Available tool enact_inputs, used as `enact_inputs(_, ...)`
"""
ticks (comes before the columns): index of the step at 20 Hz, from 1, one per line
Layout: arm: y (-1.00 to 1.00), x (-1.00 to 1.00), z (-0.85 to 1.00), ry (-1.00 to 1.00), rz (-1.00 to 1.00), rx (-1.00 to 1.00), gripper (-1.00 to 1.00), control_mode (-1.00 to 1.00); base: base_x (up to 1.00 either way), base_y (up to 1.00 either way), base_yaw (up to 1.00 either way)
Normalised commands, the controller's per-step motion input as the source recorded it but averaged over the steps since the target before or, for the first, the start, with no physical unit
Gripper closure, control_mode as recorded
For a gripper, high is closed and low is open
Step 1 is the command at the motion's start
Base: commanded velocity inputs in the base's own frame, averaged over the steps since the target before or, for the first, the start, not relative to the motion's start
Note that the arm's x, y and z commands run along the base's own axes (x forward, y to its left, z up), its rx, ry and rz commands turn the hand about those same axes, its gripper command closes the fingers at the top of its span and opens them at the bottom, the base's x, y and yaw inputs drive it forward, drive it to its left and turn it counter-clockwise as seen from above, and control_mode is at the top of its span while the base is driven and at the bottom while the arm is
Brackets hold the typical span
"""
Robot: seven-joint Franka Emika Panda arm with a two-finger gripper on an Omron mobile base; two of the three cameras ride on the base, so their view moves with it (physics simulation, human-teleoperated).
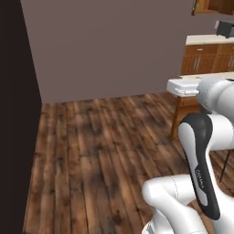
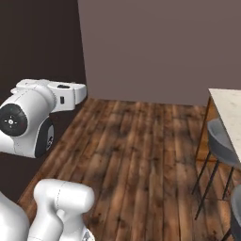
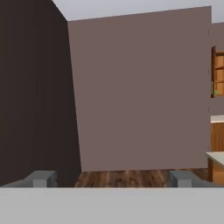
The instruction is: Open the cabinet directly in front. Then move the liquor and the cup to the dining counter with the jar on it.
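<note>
Gripper (image 3: pixel 111 179) is spread wide, holding nothing, and faces a bare wall. The cabinet (image 3: pixel 217 72) sits far right in the hand view, apparently open, with a green speck inside, maybe the cup. Best turn the base right, square up, then reach.

**Mostly just floor and walls here**

Big stretch of dark wood plank floor (image 1: pixel 100 155) running up to a plain mauve-grey wall (image 1: pixel 109 45), with a much darker wall (image 2: pixel 37 42) meeting it at the corner. Two grey stools (image 2: pixel 221 143) on thin black legs sit at the floor's right side. Lower wooden cabinets (image 1: pixel 205 57) show far back.
</note>
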Motion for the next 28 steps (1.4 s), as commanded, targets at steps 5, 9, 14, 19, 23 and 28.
enact_inputs(5,0.0,0.0,0.0,0.0,0.0,0.0,-1.0,1.0,1.0,0.02,-0.04)
enact_inputs(9,0.0,0.0,0.0,0.0,0.0,0.0,-1.0,1.0,1.0,0.05,-0.05)
enact_inputs(14,0.0,0.0,0.0,0.0,0.0,0.0,-1.0,1.0,1.0,0.08,-0.02)
enact_inputs(19,0.0,0.0,0.0,0.0,0.0,0.0,-1.0,1.0,1.0,0.14,0.0)
enact_inputs(23,0.0,0.0,0.0,0.0,0.0,0.0,-1.0,1.0,1.0,0.14,0.0)
enact_inputs(28,0.0,0.0,0.0,0.0,0.0,0.0,-1.0,1.0,1.0,0.12,0.0)
